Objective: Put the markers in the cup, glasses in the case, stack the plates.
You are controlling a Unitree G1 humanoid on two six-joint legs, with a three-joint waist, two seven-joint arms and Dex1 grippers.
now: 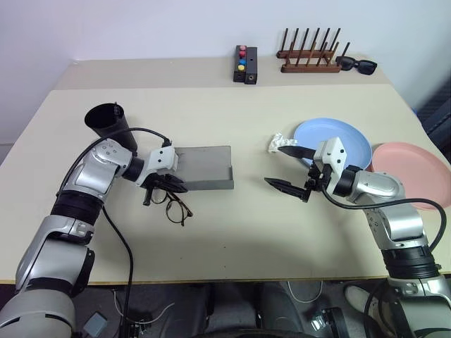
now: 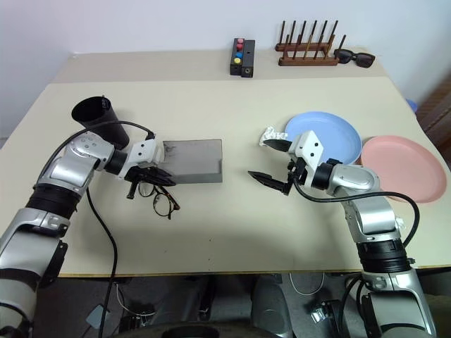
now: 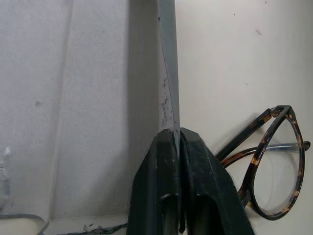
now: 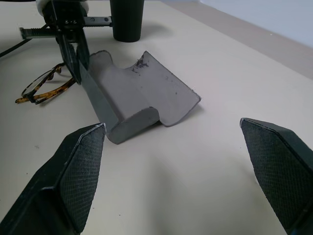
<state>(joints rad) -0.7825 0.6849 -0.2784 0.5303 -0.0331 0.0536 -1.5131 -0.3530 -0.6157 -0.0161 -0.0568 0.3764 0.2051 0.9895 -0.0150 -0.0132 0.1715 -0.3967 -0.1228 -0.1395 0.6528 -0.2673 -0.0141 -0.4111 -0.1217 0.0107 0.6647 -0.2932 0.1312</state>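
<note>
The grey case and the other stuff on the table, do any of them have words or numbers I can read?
None can be read.
The case has only dark smudges, no letters.
The black box with coloured buttons shows no readable label.
The cup, plates and glasses are plain.
</note>
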